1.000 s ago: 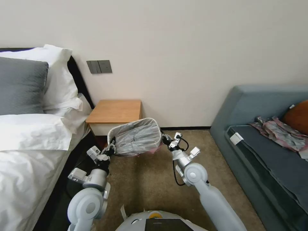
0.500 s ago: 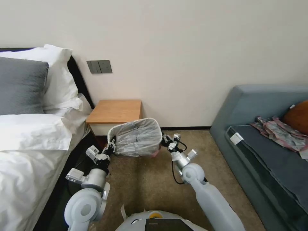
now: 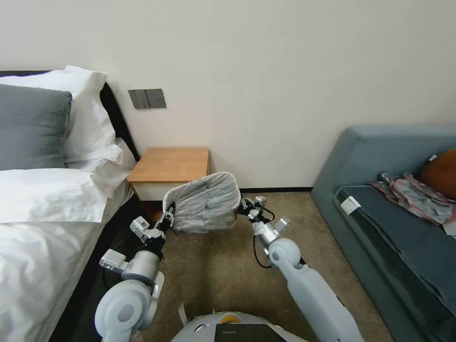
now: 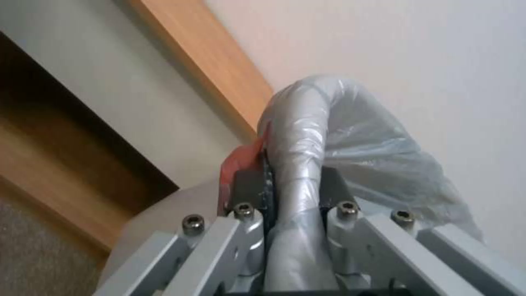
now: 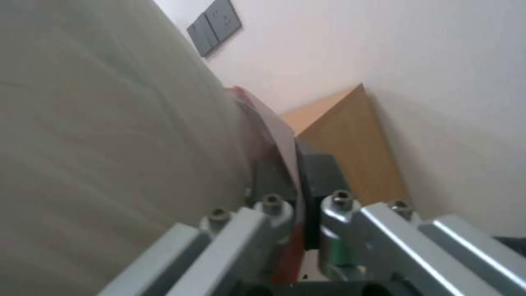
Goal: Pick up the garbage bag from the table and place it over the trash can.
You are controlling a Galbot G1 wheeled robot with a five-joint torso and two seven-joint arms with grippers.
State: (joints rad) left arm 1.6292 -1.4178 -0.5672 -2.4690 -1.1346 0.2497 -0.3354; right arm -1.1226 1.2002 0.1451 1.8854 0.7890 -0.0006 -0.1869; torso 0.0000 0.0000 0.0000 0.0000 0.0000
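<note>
Trash can (image 3: 204,204) held up off the carpet (image 3: 223,275) between the two grippers, just in front of the table (image 3: 168,164), tipped so its mouth faces the robot; pale side wall close beside the right gripper in the right wrist view (image 5: 109,144). Garbage bag (image 3: 205,203) stretched over that mouth, silver-grey plastic lining the inside and wrapped over the rim, a bit of pink edge at the lower corner nearest the sofa (image 3: 380,156).

Left gripper (image 3: 167,219) at the bin's bed-side edge, fingers (image 4: 249,189) pressed together on the bag-covered rim; silver plastic (image 4: 307,139) running between them in the left wrist view, a red-pink scrap just beside the can's side. Right gripper (image 3: 243,205) at the bin's sofa-side edge, fingers (image 5: 320,172) pinching the bag's pink edge (image 5: 274,127) against the outside of the can.

Table top (image 4: 208,53) bare, right behind the can. Bed (image 3: 42,204) with white and grey pillows to the left of the table. Crumpled grey-pink plastic heap (image 3: 413,194) well apart from the can, on the sofa seat. Wall switch (image 3: 147,99) above the table
</note>
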